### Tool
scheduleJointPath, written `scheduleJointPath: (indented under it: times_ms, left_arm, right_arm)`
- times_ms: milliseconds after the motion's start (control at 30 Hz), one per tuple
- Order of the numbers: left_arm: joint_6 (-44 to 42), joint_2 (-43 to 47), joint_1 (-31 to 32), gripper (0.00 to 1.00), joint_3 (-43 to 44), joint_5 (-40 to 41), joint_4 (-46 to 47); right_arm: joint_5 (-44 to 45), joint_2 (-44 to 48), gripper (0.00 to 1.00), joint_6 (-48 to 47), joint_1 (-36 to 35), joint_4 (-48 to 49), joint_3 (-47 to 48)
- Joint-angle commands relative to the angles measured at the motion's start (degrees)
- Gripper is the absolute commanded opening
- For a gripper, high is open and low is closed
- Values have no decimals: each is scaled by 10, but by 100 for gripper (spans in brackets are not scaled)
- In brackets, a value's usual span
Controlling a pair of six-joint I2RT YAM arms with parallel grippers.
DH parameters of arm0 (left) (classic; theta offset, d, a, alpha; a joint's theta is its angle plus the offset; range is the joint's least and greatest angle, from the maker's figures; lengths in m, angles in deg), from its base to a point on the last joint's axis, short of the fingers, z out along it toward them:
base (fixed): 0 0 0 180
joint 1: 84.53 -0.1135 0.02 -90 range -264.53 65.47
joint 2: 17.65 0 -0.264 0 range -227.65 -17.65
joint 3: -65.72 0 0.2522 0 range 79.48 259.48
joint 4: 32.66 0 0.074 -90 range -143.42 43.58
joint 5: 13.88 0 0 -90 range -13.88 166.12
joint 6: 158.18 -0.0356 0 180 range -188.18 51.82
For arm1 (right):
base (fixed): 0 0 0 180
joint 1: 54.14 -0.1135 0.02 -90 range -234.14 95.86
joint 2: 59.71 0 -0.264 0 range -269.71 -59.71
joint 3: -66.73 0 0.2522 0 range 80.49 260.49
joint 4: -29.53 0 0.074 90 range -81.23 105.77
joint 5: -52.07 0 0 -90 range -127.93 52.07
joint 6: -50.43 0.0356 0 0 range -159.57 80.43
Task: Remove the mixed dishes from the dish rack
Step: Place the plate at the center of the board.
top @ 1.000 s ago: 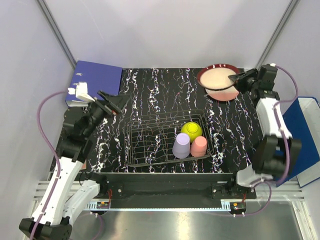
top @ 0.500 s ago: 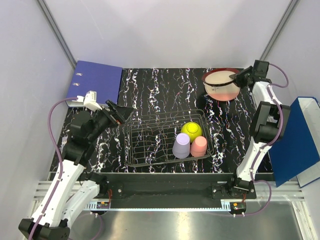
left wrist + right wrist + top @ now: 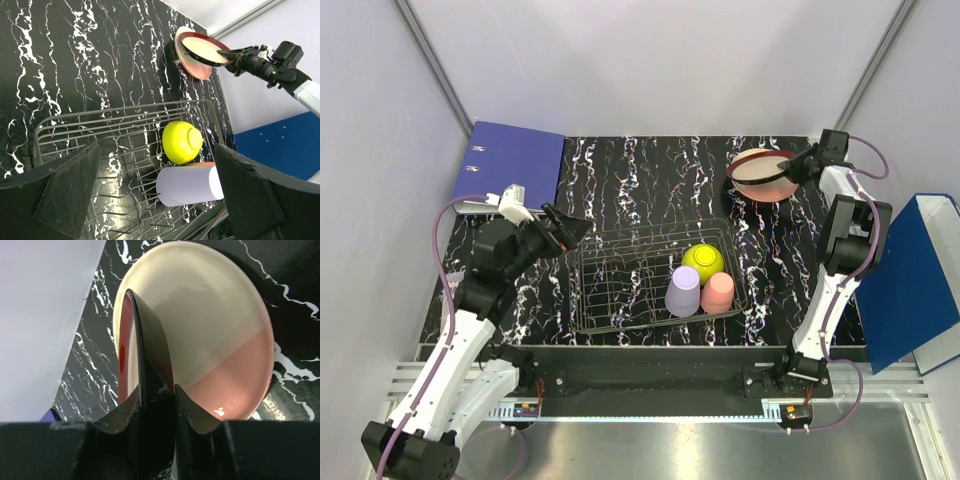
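Note:
The dish rack (image 3: pixel 620 285) stands mid-table, a low wire basket. In its right end sit a yellow-green bowl (image 3: pixel 703 260), upside down, a lavender cup (image 3: pixel 682 291) and a smaller pink cup (image 3: pixel 717 293). My left gripper (image 3: pixel 565 228) hovers open by the rack's left end; in the left wrist view its wide jaws frame the bowl (image 3: pixel 182 142) and lavender cup (image 3: pixel 189 186). At the far right, my right gripper (image 3: pixel 790 168) is shut on the rim of the dark-red-rimmed plate (image 3: pixel 757 165), held tilted just over the cream-pink plate (image 3: pixel 220 330) on the table.
A blue binder (image 3: pixel 515 165) lies at the back left corner. A blue box (image 3: pixel 910 285) stands beyond the table's right edge. White walls with slanted metal posts close in the back and sides.
The right arm has stretched toward the back right corner and brought the red-rimmed plate down, tilted more steeply, over the other plate. The left gripper has come down, closer to the rack.

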Motion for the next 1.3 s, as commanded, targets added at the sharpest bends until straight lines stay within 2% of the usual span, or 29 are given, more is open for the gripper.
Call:
scheduleJointPath:
  times_ms: [0,433,633,667,767,800,1033,1267]
  left_arm:
    - [-12,-3,3,99,-2,-14,42]
    - [0,-31,3,99,-8,-14,57]
    - [3,-41,5,99,-10,-19,59]
    - [3,-41,5,99,-10,-21,59]
    - [6,-42,5,99,-11,-26,61]
    - [8,-41,6,99,-12,-27,61]
    - [15,-30,8,99,-21,-32,62]
    - [20,-24,10,99,-28,-36,64]
  right_arm:
    - [-8,6,0,-3,5,58,24]
    - [-5,-59,0,-19,19,10,94]
    - [-6,-70,1,-15,21,-4,88]
    - [-8,-69,4,-13,21,-5,85]
    - [-20,-66,21,-9,21,-8,78]
    - [-21,-65,30,-9,21,-10,76]
    - [-20,-43,57,-18,20,-31,54]
    - [-15,-23,66,-20,20,-34,24]
